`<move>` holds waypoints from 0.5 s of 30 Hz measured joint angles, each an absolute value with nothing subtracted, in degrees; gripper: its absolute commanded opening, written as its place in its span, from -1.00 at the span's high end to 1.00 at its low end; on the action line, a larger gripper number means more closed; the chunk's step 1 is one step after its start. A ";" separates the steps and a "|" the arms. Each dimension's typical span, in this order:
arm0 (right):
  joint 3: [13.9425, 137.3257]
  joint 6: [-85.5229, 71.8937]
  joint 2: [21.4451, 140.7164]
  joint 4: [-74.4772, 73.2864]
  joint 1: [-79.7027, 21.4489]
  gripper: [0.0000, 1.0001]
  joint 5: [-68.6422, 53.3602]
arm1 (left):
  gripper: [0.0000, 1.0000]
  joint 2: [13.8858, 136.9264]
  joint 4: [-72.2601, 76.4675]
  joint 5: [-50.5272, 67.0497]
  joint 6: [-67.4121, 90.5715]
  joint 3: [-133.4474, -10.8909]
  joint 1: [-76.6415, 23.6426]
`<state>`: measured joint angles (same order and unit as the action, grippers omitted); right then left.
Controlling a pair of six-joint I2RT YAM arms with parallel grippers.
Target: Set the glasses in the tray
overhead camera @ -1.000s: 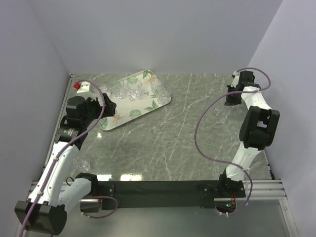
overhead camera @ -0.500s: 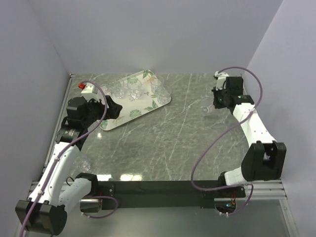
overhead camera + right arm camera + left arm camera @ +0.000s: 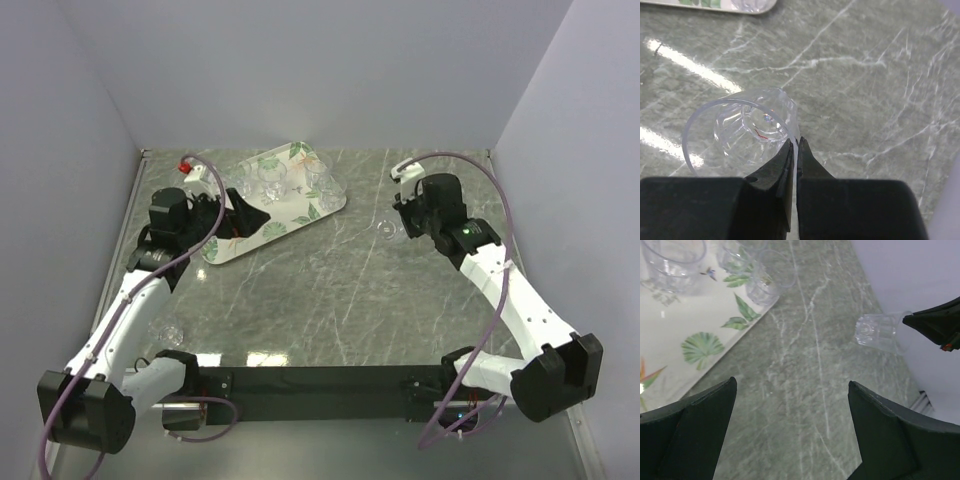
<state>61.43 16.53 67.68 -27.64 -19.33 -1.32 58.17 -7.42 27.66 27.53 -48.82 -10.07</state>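
Note:
The tray (image 3: 300, 209) lies at the table's back left with several clear glasses (image 3: 268, 180) on it. My right gripper (image 3: 398, 224) is shut on the rim of one glass (image 3: 385, 231), held above the table to the right of the tray. In the right wrist view the fingertips (image 3: 795, 146) pinch the glass (image 3: 747, 127) wall. My left gripper (image 3: 258, 213) is open and empty over the tray's near part. The left wrist view shows the tray (image 3: 685, 335), glasses (image 3: 764, 286) on it, the held glass (image 3: 876, 332), and my open left gripper (image 3: 790, 387).
One more clear glass (image 3: 166, 331) stands on the table at the near left, beside my left arm. Grey walls close in the left, back and right sides. The tray's corner (image 3: 715, 4) shows at the top of the right wrist view.
My right arm has swung left from the far right corner towards the tray, carrying the glass. My left gripper has moved right over the tray.

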 measured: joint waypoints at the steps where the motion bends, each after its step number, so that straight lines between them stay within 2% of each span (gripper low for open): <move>1: 61.36 16.78 67.22 -27.38 -20.40 1.00 -0.75 | -0.99 58.67 -6.79 27.92 28.60 -48.82 -10.66; 15: 57.69 16.47 66.54 -25.04 -29.08 1.00 5.52 | -0.99 67.53 1.06 21.34 40.23 -48.77 -28.64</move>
<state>57.69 16.47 66.54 -25.04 -29.08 5.52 67.53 1.06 21.34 40.23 -48.77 -28.64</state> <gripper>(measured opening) 0.033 0.994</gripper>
